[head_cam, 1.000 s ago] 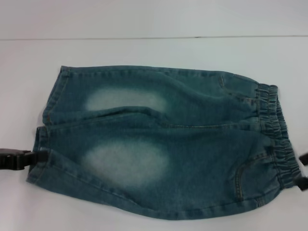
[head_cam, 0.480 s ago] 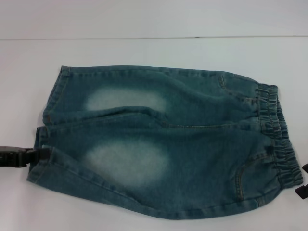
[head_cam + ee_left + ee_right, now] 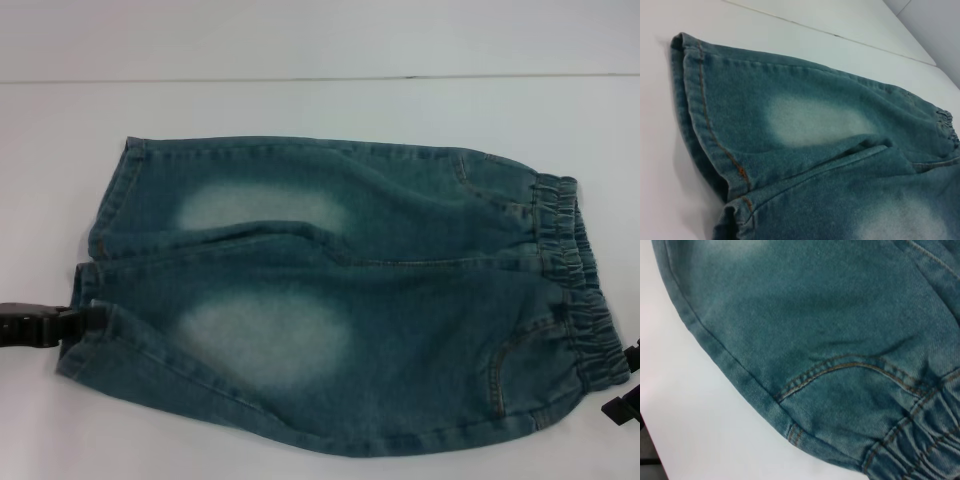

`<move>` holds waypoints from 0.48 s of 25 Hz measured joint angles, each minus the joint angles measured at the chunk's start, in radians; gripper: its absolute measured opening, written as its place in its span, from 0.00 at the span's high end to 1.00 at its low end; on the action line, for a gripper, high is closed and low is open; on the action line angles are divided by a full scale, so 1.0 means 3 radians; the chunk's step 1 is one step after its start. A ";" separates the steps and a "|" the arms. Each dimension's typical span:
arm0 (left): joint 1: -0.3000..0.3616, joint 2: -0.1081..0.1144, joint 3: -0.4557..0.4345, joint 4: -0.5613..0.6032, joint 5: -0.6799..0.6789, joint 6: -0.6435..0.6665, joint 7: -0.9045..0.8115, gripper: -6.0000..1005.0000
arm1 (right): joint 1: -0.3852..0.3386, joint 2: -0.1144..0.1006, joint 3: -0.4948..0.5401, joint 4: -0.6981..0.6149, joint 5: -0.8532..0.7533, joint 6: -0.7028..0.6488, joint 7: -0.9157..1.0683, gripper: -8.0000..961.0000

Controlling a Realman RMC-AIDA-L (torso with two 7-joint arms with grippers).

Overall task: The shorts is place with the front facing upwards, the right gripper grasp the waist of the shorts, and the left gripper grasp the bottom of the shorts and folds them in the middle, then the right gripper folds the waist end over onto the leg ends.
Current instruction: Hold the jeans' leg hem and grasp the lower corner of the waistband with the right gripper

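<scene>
Blue denim shorts (image 3: 330,300) lie flat, front up, on the white table (image 3: 300,105). The elastic waist (image 3: 575,280) points right and the two leg hems (image 3: 95,250) point left. My left gripper (image 3: 60,325) sits at the near leg's hem, touching its edge. My right gripper (image 3: 622,405) shows only as a dark tip at the picture's right edge, just off the near corner of the waist. The left wrist view looks along the leg hems (image 3: 695,110). The right wrist view shows the front pocket seam (image 3: 840,367) and gathered waistband (image 3: 920,445).
The table's far edge (image 3: 320,78) runs behind the shorts. A dark strip at the table's edge (image 3: 645,450) shows in the right wrist view. Bare white tabletop surrounds the shorts on all sides.
The left gripper has stayed at the near leg's hem. The right gripper has slid down along the right edge toward the waist's near corner. The shorts have not moved.
</scene>
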 joint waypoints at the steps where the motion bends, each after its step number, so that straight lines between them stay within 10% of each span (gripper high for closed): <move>1: 0.0000 -0.0002 -0.0001 0.0000 0.0000 0.0000 0.0001 0.99 | 0.0002 0.0006 -0.0004 0.0000 0.0000 0.0000 -0.0004 0.06; 12: -0.0008 -0.0004 -0.0012 -0.0055 0.0001 -0.0029 0.0044 0.99 | -0.0019 0.0032 0.0017 -0.0026 0.0015 -0.0006 -0.0108 0.22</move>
